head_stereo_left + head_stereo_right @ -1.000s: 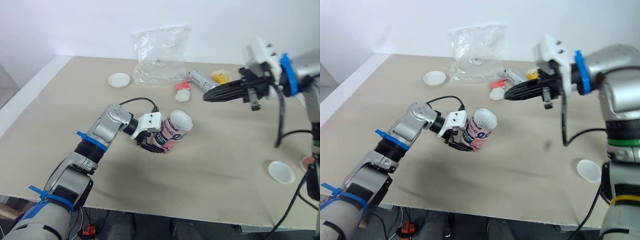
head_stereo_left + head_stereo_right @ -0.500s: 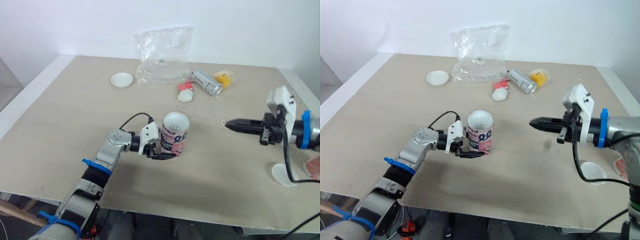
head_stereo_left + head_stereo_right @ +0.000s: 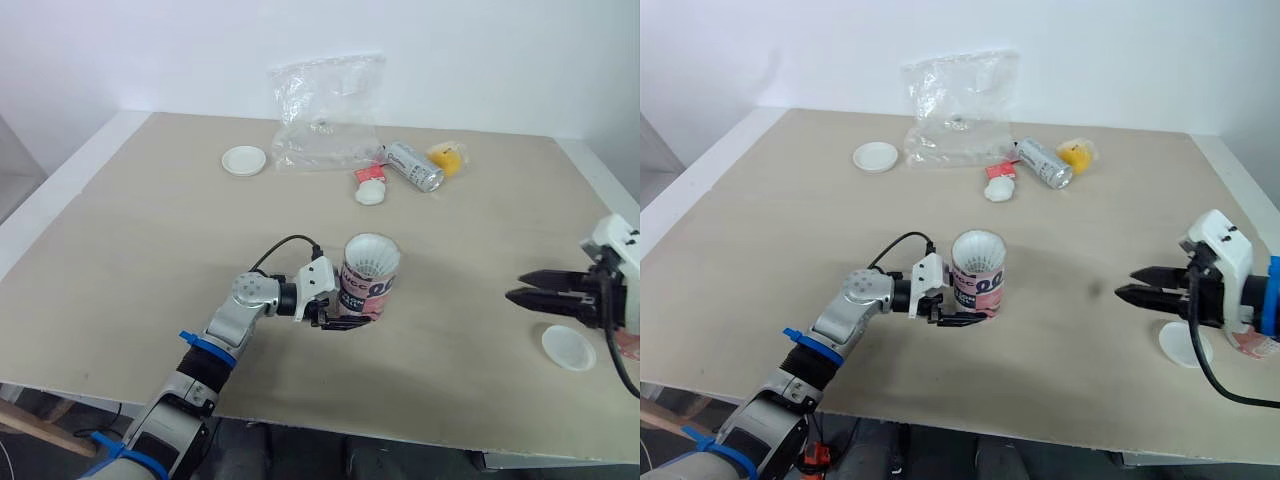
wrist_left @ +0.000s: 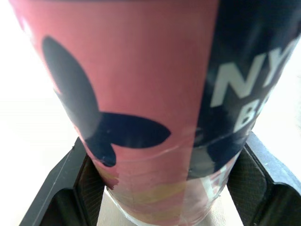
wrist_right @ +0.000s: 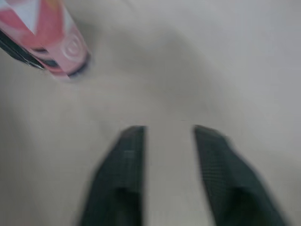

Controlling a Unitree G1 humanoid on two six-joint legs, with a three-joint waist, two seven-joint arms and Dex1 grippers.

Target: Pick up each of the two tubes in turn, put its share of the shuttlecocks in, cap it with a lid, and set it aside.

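**Obscured or cut-off items**
- The tube [image 3: 368,285] shows white feathers at its open mouth. The number of shuttlecocks inside cannot be counted.
- The fingers of the left gripper [image 3: 345,318] cover the tube's lower end in the head views. It cannot be determined whether the base rests on the table [image 3: 150,230] or sits just above it.
- In the left wrist view the tube's top is cut off. The white lettering on its navy panel is only partly legible.
- A pink-and-white object [image 5: 44,40] is cut off at the frame edge in the right wrist view and cannot be identified.
- The contents of the clear plastic bag [image 3: 325,110] at the far edge of the table are hard to make out.

**Tube orientation and location**
- The held tube stands near the table's middle. Its long axis is close to vertical, with the mouth up.
- A silver can [image 3: 415,166] lies on its side just beside the bag. Its long axis runs diagonally across the table. Near it are a loose shuttlecock [image 3: 369,188] and a yellow item [image 3: 447,157].

**End effectors**
- Left gripper: clamped on the held tube, one pad on each side of its lower wall.
- Right gripper [image 3: 515,287]: fingers spread and holding nothing, with bare table between them. It sits near the table's right edge, beside a white lid [image 3: 567,347].
- A second lid [image 3: 244,160] lies at the far left, well apart from both grippers.
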